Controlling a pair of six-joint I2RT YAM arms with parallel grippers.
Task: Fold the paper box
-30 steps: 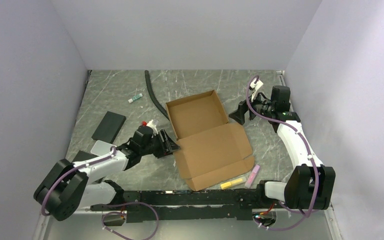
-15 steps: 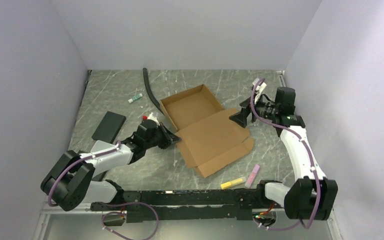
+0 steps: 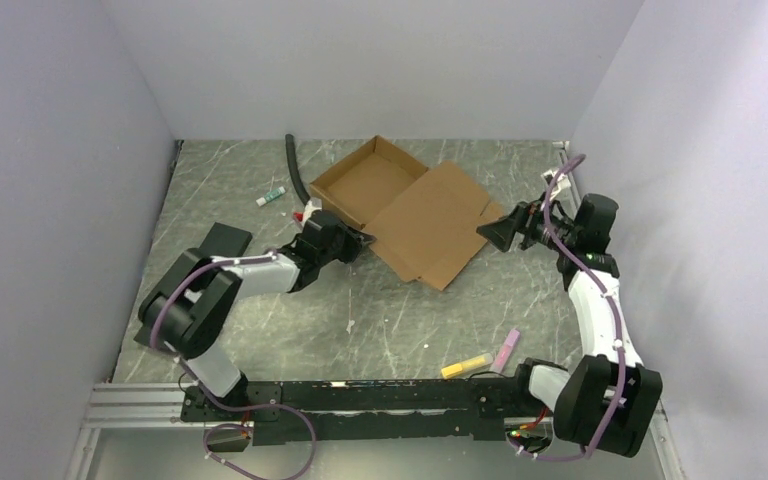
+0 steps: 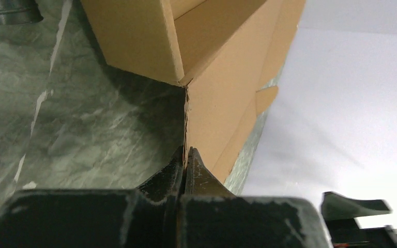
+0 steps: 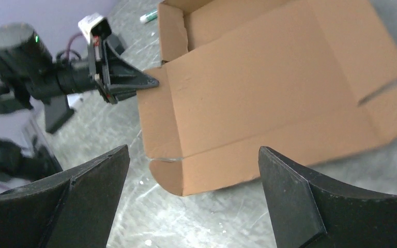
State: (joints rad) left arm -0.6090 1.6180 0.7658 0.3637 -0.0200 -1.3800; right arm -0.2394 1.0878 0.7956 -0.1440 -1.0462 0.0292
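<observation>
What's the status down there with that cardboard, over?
Left gripper: jaws shut on the paper box edge. Right gripper: jaws open, holding nothing. Lid lying open, not folded over. Black hose close by the box's left corner.

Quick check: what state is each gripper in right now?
Left gripper: closed, pinching an edge of the paper box.
Right gripper: open wide, holding nothing, facing the box.

paper box (image 3: 415, 215) between left tool (image 3: 363, 240), right tool (image 3: 488, 230)
</observation>
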